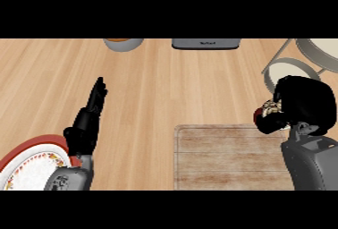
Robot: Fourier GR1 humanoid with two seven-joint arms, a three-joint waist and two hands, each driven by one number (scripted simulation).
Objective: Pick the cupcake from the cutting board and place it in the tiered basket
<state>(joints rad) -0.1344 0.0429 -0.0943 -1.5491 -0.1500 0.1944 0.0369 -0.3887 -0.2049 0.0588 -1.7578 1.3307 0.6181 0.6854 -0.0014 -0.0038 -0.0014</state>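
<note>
Curling its fingers round the cupcake (269, 108), the right hand (300, 105) hides most of it, above the far right corner of one cutting board (228, 156). Writing on a grey appliance (206, 43) is unreadable. Tiered basket (307, 60) and plate (30, 163) are cut off. Left hand (89, 118) rests with straight fingers, holding nothing.

Two hands: the left hand (89, 117) and the right hand (300, 105). One cupcake (269, 108), one board (228, 156), one basket (310, 56), one plate (30, 163), one bowl (123, 43), one grey appliance (206, 44).
</note>
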